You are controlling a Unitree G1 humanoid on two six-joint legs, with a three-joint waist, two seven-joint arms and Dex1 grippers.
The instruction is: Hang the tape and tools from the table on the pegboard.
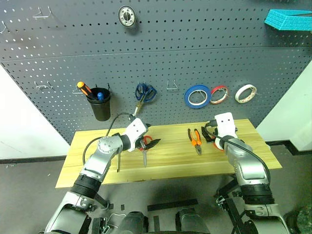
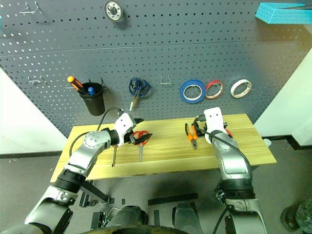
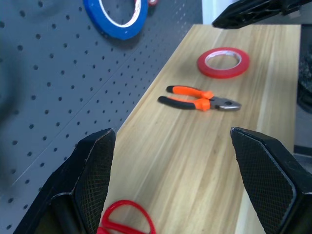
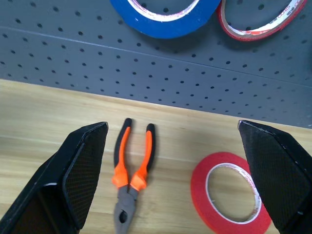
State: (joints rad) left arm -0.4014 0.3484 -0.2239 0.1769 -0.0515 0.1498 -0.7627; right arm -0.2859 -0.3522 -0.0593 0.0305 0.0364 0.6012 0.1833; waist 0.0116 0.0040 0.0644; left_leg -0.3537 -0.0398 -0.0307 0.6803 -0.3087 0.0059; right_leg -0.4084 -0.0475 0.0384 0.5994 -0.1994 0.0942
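The counter [image 1: 170, 161] of light wood planks stands against the dark grey pegboard [image 1: 161, 63].

Left hand [image 1: 147, 143]: released, fingers spread wide, grasping nothing. It hovers well above the red-handled scissors [image 1: 145, 148], which lie flat on the counter with the blades pointing toward the near edge. In the left wrist view the red handle loops [image 3: 127, 219] sit between the two black fingers [image 3: 95, 170], but they do not touch.

Right hand [image 1: 212, 131]: released, fingers at full spread, grasping nothing. It hangs over the right part of the counter, above the red tape [image 4: 230, 197].

Red tape: lying flat on the counter, just beside the pliers [image 4: 131, 173] and apart from them.

Pliers: orange-and-black handles, flat on the counter, handles toward the pegboard, jaws toward the near edge.

Slim screwdriver [image 2: 114, 155]: lying on the counter beside the left forearm, near the front edge.

Already on the pegboard: blue-handled scissors [image 1: 145, 93], a blue roll [image 1: 197, 96], a smaller red-edged roll [image 1: 219, 94], a white roll [image 1: 245, 93], and a black cup [image 1: 100, 105] holding an orange-handled screwdriver [image 1: 85, 89]. An empty hook [image 1: 171, 86] stands between the blue-handled scissors and the blue roll
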